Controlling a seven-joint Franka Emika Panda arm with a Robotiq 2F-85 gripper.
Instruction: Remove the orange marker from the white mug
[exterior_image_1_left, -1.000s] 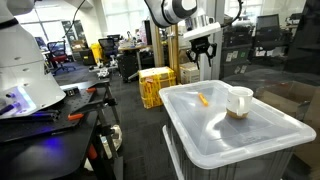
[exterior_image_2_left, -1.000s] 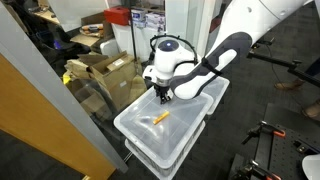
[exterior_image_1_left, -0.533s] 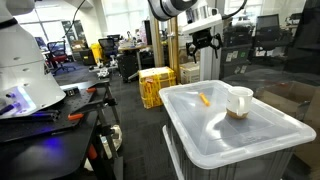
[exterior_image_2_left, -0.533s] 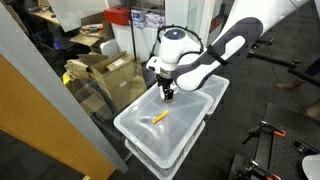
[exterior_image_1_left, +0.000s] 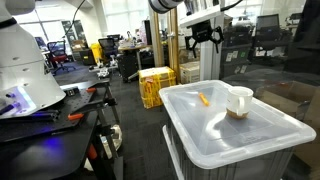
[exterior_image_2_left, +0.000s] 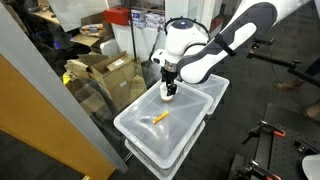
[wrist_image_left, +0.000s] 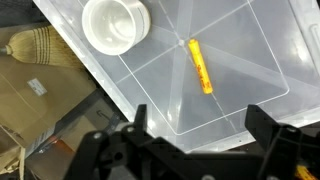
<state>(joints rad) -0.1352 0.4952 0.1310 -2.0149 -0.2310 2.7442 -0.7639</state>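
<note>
**A:** Black fingers spread wide apart, nothing between them. Is that how you read the pincer?

**B:** Yes. It is empty and hangs well above the worktop, which here is the lid of a translucent bin. In both exterior views the pincer is clear of everything below it.

**A:** And straight under it?

**B:** The orange marker lies flat on the lid. One end is about at the worktop's centre, where the moulded ridges cross, and the rest runs towards an edge. It touches nothing else.

**A:** So it isn't in the white mug?

**B:** No. The mug stands upright near an edge, well apart from the marker, and from above it looks empty.

**A:** Why hold the pincer high and open, then?

**B:** My guess is that the job is done. With the marker out and set down, an open pincer held that high can't knock the mug or roll the marker.
</note>
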